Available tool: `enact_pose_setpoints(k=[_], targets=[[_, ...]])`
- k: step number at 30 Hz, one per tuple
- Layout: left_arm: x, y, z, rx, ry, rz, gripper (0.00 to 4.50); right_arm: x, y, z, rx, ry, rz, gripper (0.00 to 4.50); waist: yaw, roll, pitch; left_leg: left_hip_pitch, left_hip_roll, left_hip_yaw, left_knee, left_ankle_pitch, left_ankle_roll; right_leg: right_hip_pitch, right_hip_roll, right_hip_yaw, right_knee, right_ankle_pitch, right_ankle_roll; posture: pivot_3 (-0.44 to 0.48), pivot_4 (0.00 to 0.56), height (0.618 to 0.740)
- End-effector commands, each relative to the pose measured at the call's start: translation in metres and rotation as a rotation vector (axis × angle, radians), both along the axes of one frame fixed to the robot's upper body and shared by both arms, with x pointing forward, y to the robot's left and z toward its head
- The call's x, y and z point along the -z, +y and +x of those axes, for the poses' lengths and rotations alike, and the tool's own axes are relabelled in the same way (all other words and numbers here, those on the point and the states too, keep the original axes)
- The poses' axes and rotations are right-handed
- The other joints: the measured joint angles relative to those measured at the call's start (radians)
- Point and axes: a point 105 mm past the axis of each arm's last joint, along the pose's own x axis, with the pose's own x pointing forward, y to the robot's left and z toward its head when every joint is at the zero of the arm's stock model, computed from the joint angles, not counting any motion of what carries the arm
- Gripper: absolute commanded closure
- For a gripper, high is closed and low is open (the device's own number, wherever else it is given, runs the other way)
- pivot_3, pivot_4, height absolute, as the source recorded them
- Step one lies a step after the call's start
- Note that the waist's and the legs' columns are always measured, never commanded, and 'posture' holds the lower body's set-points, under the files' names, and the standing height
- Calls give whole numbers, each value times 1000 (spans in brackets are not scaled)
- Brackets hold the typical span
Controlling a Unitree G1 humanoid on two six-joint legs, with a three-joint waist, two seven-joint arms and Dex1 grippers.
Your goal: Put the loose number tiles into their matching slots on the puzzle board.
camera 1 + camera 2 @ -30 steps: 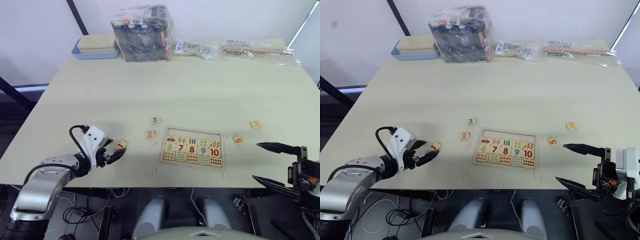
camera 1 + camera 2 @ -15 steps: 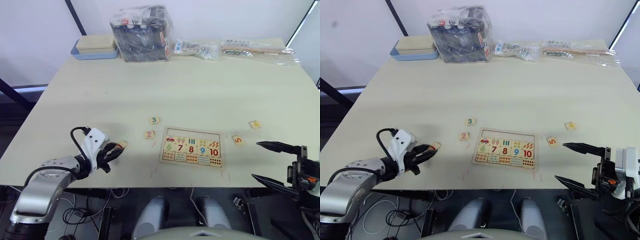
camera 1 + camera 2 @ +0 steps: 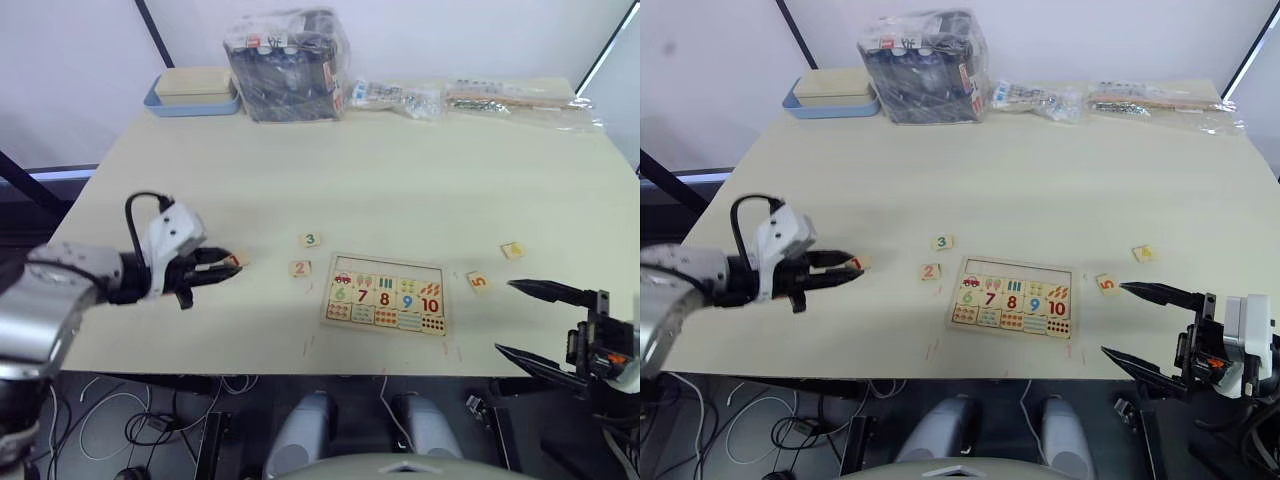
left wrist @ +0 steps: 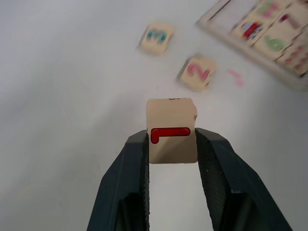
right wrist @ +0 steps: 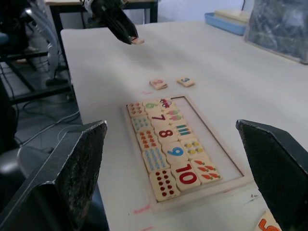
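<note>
My left gripper (image 4: 172, 140) is clamped on a small square pale-wood tile printed with a red 1 (image 4: 172, 131), raised off the pale beige table (image 3: 400, 170) to the left of the board; my right gripper (image 3: 540, 322) hangs spread wide at the table's near right edge, gripping nothing; the flat rectangular pale-wood puzzle board (image 3: 385, 294) lies near the front edge, its printed tiles reading 6, 7, 8, 9, 10, with pictures above and dots below, and its far row of bare square slots (image 3: 392, 270) unfilled; loose tiles lie on the table: a green 3 (image 3: 309, 240) and a pink 2 (image 3: 299, 268) just left of the board, an orange 5 (image 3: 478, 282) and a yellow 4 (image 3: 512, 250) to its right; at the far edge a blue tray with a beige lid (image 3: 190, 91) sits beside a dark box wrapped in clear plastic (image 3: 288, 64); its labels are too small to read
</note>
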Motion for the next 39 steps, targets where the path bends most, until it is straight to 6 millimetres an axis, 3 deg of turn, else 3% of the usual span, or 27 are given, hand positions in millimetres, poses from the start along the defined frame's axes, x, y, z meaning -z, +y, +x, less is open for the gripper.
enact_pose_setpoints(k=[1,9,15,22,31,39], targets=[[-9,-14,2,131,34,69,3569,-13,0,-4,5,-64,6,0,0,0,0,0,0,0,0,0,0,0,0,0,0,0,0,0,150,740],[-27,-63,25,327,54,225,3569,-16,-3,-6,44,-83,-9,0,-1,-3,2,0,0,1,1,0,0,0,2,1,2,0,0,0,150,740],[-24,-101,44,435,86,335,3569,-16,-3,-10,71,-88,-16,0,-1,-5,3,0,0,2,4,0,1,1,4,1,3,0,1,0,150,740],[-7,-115,59,454,98,412,3569,-18,-1,-12,102,-93,-7,0,-23,-5,3,0,1,0,4,0,1,0,4,2,3,0,1,0,150,740],[15,-133,63,507,90,457,3569,-20,-5,-9,115,-102,12,0,-24,-5,3,0,1,0,4,0,1,0,3,2,3,0,1,0,150,740],[26,-133,65,528,95,496,3569,-21,-10,-3,59,-92,-13,0,-25,-5,3,0,0,1,4,0,1,0,3,2,3,0,1,0,150,740]])
